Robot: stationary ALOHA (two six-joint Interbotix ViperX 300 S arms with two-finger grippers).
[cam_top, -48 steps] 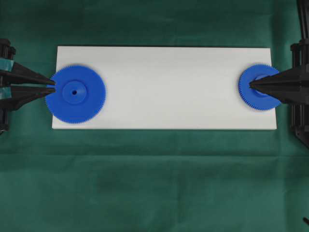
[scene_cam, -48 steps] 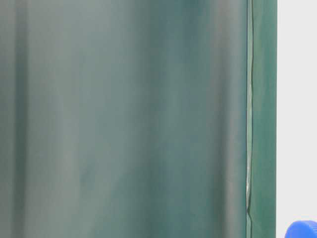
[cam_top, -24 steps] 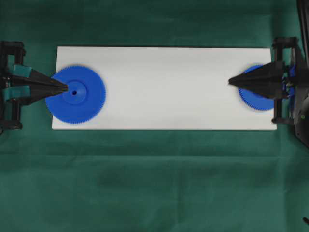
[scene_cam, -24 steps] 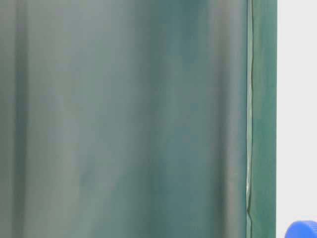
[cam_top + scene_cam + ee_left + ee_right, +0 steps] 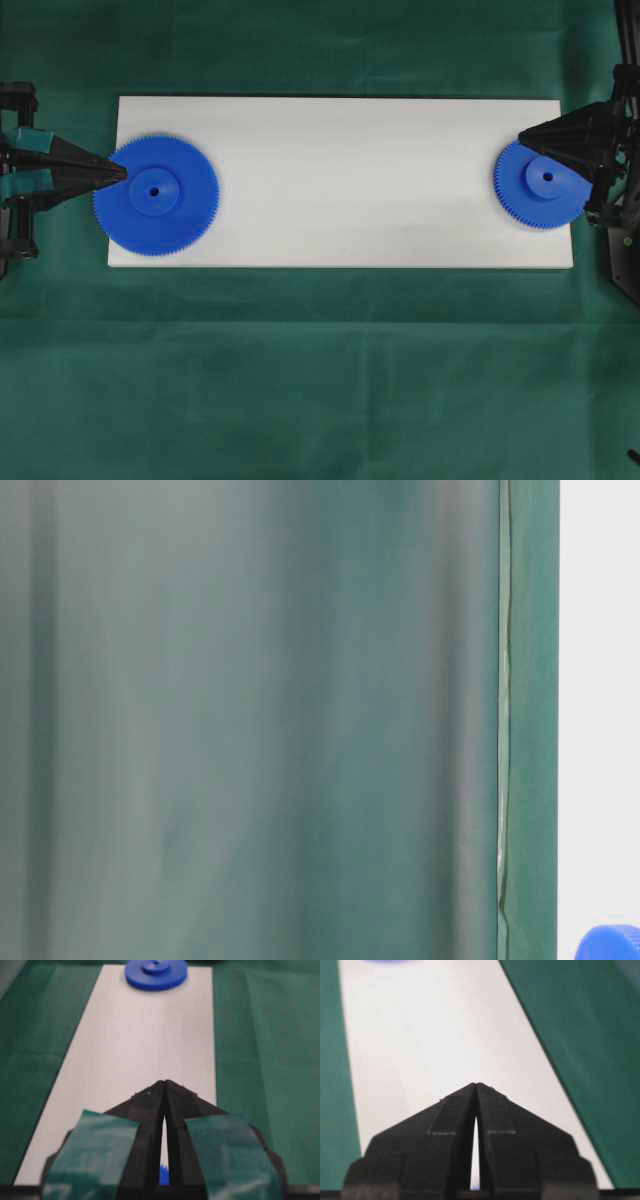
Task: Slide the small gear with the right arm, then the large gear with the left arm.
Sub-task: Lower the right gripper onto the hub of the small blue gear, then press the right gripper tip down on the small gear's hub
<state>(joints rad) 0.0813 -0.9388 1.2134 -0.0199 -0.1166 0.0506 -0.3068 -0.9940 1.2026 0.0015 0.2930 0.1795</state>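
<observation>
Right gripper (image 5: 476, 1084): fingers pressed together tip to tip, holding nothing, poised at the white board's (image 5: 340, 200) right end with its point at the far rim of the small gear (image 5: 541, 182). In the right wrist view the closed tips aim along the board toward a blurred blue shape at its opposite end.

Left gripper (image 5: 124, 172): likewise closed and empty, its tip over the outer edge of the large gear (image 5: 156, 195), short of the hub. Teal tape covers both finger bases in the left wrist view (image 5: 164, 1081).

Large gear: flat on the board's left end, its rim slightly overhanging the board's left edge. Small gear: flat on the board's right end, its rim overhanging the board's right edge.

Board: on a green cloth (image 5: 320, 370).
</observation>
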